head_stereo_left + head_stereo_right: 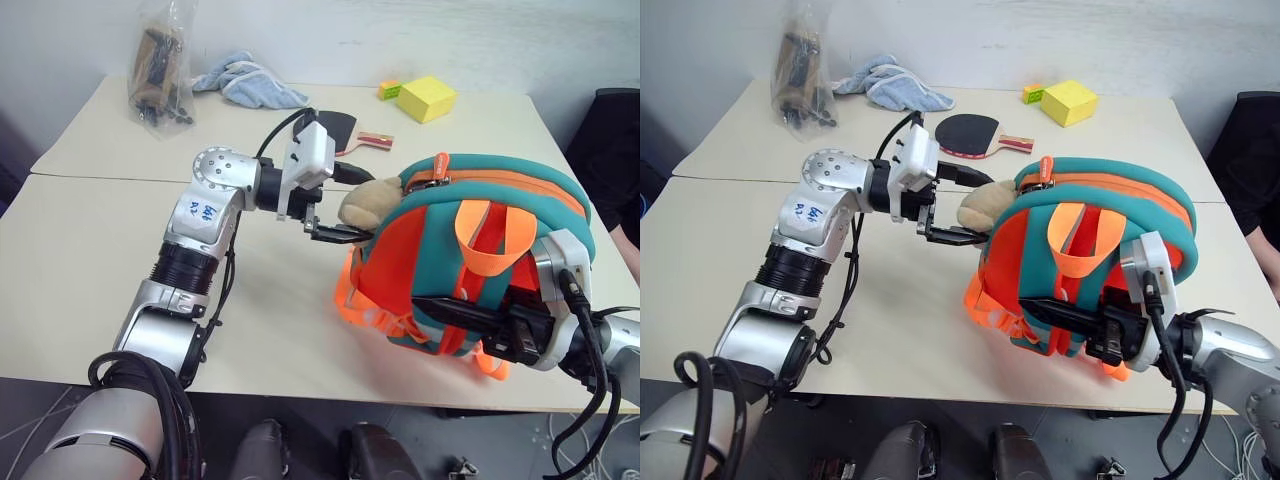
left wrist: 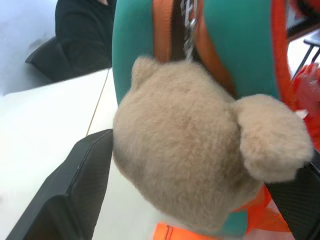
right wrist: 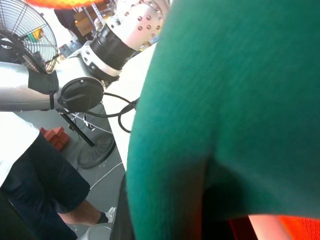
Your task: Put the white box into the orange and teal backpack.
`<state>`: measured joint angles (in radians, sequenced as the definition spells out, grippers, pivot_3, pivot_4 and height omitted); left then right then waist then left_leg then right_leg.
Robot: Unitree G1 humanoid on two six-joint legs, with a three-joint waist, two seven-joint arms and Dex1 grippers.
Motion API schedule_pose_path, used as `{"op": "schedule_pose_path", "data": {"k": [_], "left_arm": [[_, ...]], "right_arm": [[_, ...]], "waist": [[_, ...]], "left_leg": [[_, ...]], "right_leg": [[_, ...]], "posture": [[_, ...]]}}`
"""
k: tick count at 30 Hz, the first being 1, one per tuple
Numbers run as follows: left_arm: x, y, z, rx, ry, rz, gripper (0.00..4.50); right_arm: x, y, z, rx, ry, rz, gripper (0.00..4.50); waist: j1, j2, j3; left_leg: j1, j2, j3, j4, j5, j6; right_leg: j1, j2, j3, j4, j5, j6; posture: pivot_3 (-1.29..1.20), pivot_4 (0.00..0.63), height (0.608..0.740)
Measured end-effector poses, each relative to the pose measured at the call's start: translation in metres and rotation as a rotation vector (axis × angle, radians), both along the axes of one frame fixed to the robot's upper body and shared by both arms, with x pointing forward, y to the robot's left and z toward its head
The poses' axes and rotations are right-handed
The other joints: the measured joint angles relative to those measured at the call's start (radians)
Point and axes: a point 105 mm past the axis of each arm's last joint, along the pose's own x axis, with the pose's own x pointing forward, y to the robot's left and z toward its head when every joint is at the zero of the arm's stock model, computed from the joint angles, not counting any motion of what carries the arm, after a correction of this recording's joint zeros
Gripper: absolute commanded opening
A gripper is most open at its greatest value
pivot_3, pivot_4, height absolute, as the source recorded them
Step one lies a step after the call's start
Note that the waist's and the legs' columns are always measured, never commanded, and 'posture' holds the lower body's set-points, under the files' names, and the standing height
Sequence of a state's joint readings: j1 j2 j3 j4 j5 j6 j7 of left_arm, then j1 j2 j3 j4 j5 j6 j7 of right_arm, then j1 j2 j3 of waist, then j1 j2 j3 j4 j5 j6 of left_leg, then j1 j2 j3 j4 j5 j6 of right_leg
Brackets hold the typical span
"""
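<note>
The orange and teal backpack (image 1: pixel 470 250) stands on the table's right side with its straps facing me. A tan plush toy (image 1: pixel 372 203) hangs at its left end. My left gripper (image 1: pixel 362 207) is open, with one black finger above the plush and one below; in the left wrist view the plush (image 2: pixel 195 160) fills the gap between the fingers (image 2: pixel 65 200). My right gripper (image 1: pixel 425 303) lies against the pack's lower back and is shut on the backpack at its teal straps. The white box is out of view.
Behind the backpack lie a table tennis paddle (image 1: pixel 335 127), a yellow block (image 1: pixel 427 98) and a small green and orange block (image 1: pixel 389 89). A blue towel (image 1: pixel 250 82) and a plastic bag (image 1: pixel 160 65) sit at the far left. A person in black (image 1: pixel 612 150) stands at the right.
</note>
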<state>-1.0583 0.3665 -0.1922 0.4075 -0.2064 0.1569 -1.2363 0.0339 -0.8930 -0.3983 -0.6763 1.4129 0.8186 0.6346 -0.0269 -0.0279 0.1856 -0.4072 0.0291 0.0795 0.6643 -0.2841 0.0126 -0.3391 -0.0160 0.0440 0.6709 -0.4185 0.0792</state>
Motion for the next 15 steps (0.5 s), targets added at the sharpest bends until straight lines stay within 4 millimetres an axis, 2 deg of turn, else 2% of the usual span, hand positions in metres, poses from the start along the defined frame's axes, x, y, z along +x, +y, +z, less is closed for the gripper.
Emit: {"op": "schedule_pose_path", "data": {"k": [2,3,5,8,12,14,15], "left_arm": [[0.001,-0.004,-0.003,-0.011,0.011,-0.001,4.46],[0.002,-0.007,-0.004,-0.02,0.024,0.001,4.29],[0.005,-0.009,-0.007,-0.029,0.045,0.007,3.88],[0.01,-0.008,0.0,-0.04,0.049,0.019,3.0],[0.021,0.004,0.019,-0.07,0.017,0.055,2.0],[0.028,0.016,0.021,-0.05,0.003,0.083,1.72],[0.032,0.022,0.021,-0.035,-0.001,0.105,1.72]], "right_arm": [[-0.001,0.001,-0.001,0.002,0.0,-0.003,0.0],[-0.002,0.001,-0.001,0.004,0.001,-0.006,0.0],[-0.004,0.002,-0.002,0.007,0.001,-0.006,0.0],[-0.005,0.002,-0.004,0.014,0.007,-0.015,0.0],[-0.002,0.0,-0.006,0.025,-0.01,-0.061,0.0],[-0.004,0.0,-0.007,0.019,-0.027,-0.074,0.0],[-0.005,0.001,-0.007,0.02,-0.035,-0.076,0.0]], "waist": [[0.001,0.0,0.0],[0.001,0.0,0.0],[0.001,0.0,0.0],[0.0,0.0,0.0],[-0.001,0.0,0.0],[-0.001,0.0,0.0],[-0.002,0.0,0.0]], "left_leg": [[0.0,0.0,0.0,0.0,0.0,0.0],[0.0,0.0,0.0,0.0,0.0,0.0],[0.0,0.0,0.0,0.0,0.0,0.0],[0.0,0.0,0.0,0.0,0.0,0.0],[0.0,0.0,0.0,0.0,0.0,0.0],[0.0,0.0,0.0,0.0,0.0,0.0],[0.0,0.0,0.0,0.0,0.0,0.0]], "right_leg": [[0.0,0.0,0.0,0.0,0.0,0.0],[0.0,0.0,0.0,0.0,0.0,0.0],[0.0,0.0,0.0,0.0,0.0,0.0],[0.0,0.0,0.0,0.0,0.0,0.0],[0.0,0.0,0.0,0.001,0.0,0.0],[-0.001,0.0,0.0,0.001,0.0,0.0],[0.0,0.0,0.0,0.001,0.0,0.0]], "posture": [[0.0,0.15,0.74],[0.0,0.15,0.74],[0.0,0.15,0.74],[0.0,0.15,0.74],[0.0,0.15,0.74],[0.0,0.15,0.74],[0.0,0.15,0.74]]}}
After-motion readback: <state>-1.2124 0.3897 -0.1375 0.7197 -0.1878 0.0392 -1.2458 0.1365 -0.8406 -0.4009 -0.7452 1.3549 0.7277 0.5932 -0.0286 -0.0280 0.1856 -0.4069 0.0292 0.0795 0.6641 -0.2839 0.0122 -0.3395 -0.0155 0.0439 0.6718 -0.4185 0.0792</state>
